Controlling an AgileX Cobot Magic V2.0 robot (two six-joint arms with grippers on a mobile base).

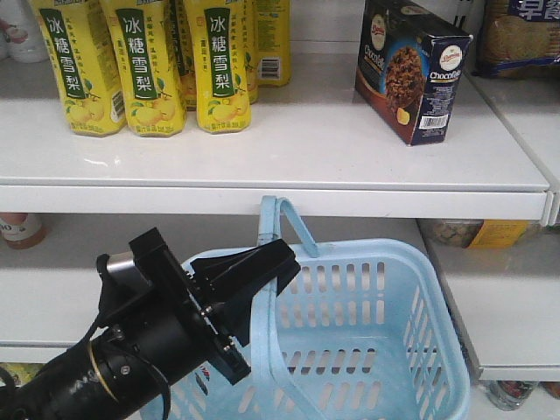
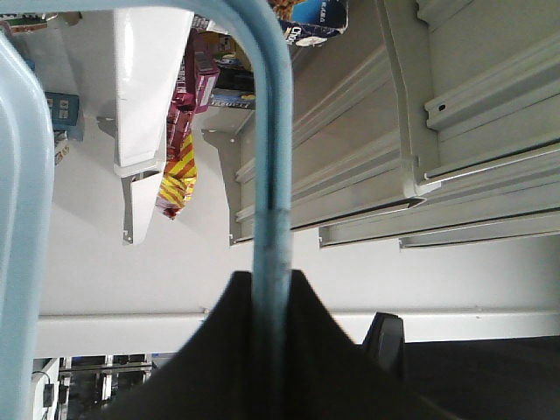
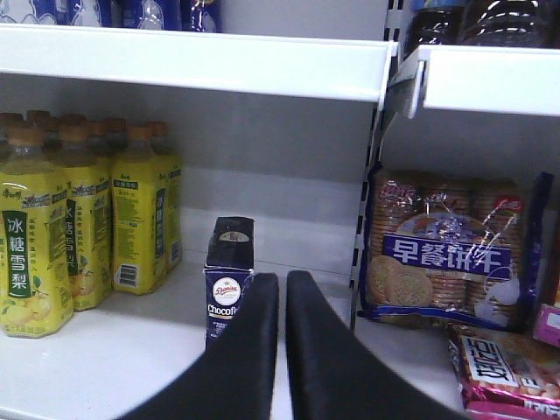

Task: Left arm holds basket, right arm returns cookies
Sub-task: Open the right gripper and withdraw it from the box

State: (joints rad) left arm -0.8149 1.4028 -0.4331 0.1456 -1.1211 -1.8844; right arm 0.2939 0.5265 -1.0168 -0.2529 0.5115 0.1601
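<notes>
The light blue basket (image 1: pixel 385 255) hangs below the shelf front, tilted. My left gripper (image 1: pixel 278 260) is shut on one of its hoop handles (image 1: pixel 264 306). In the left wrist view the handle (image 2: pixel 273 175) runs straight up out of the left gripper (image 2: pixel 271 278), pinched between both jaws. The cookies (image 1: pixel 411 70), a dark navy box, stand upright on the white shelf (image 1: pixel 289 157) at its right end. In the right wrist view the cookies (image 3: pixel 229 289) stand just behind and left of my right gripper (image 3: pixel 282 278), which is shut with nothing in it. The right arm is out of the front view.
Several yellow drink bottles (image 1: pixel 149 61) stand at the shelf's left; the right wrist view shows these bottles (image 3: pixel 79 227) left of the cookies. Blue biscuit bags (image 3: pixel 446 254) fill the bay to the right, behind a slotted upright (image 3: pixel 366 219). Another shelf (image 3: pixel 192 57) runs overhead.
</notes>
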